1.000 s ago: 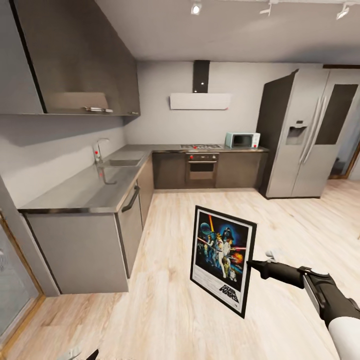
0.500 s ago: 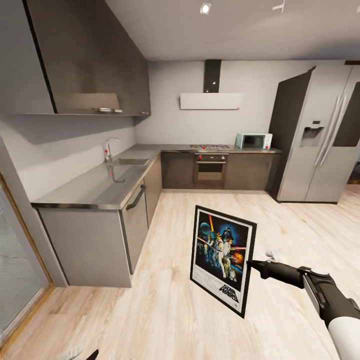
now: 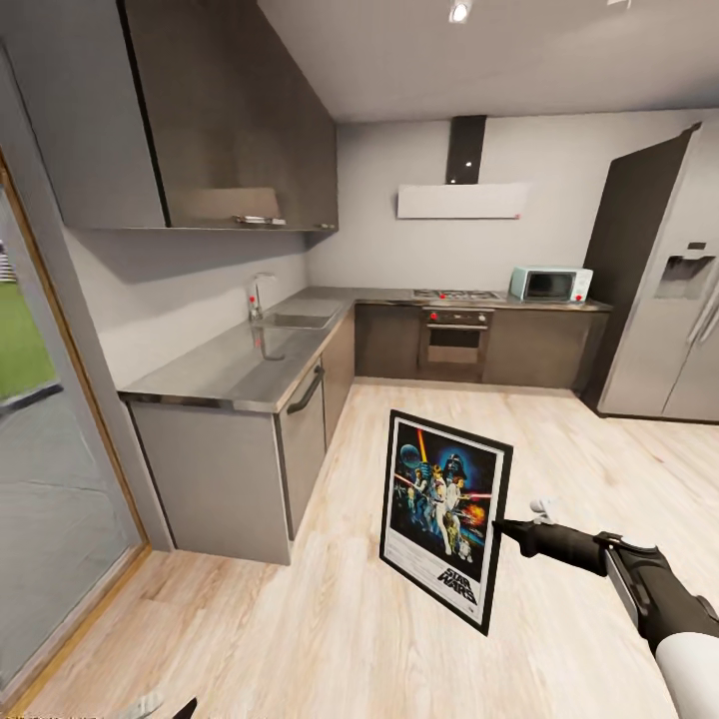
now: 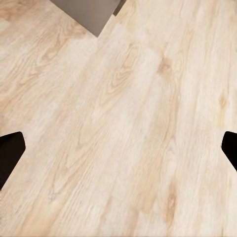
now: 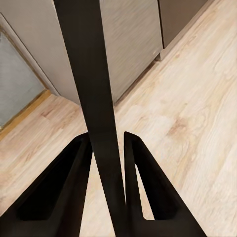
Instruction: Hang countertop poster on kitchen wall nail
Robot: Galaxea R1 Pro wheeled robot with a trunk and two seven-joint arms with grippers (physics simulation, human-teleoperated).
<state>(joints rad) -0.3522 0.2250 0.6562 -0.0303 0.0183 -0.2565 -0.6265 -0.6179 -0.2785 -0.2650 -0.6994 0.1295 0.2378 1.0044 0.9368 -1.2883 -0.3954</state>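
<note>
The poster (image 3: pixel 444 519), black-framed with a white border and a "STAR WARS" title, hangs upright over the wood floor in the head view. My right gripper (image 3: pixel 504 527) is shut on its right edge. In the right wrist view the frame's edge (image 5: pixel 94 89) runs as a black bar between the two fingers (image 5: pixel 69 173), with the right gripper (image 5: pixel 106 145) closed on it. The grey kitchen countertop (image 3: pixel 230 364) with sink (image 3: pixel 300 320) and tap (image 3: pixel 258 295) lies ahead on the left. My left gripper (image 4: pixel 118 148) is open over bare floor, holding nothing.
Dark wall cabinets (image 3: pixel 230 120) hang above the countertop. An oven (image 3: pixel 454 340), teal microwave (image 3: pixel 549 284) and range hood (image 3: pixel 461 200) line the far wall. The tall fridge (image 3: pixel 669 290) stands at right. A glass door (image 3: pixel 50 499) is close on the left. Pale floor (image 3: pixel 330 619) spreads in front.
The whole view has swung left, so the counter, oven and fridge sit further right in the picture and the glass door has come in. Poster and right arm hold the same pose.
</note>
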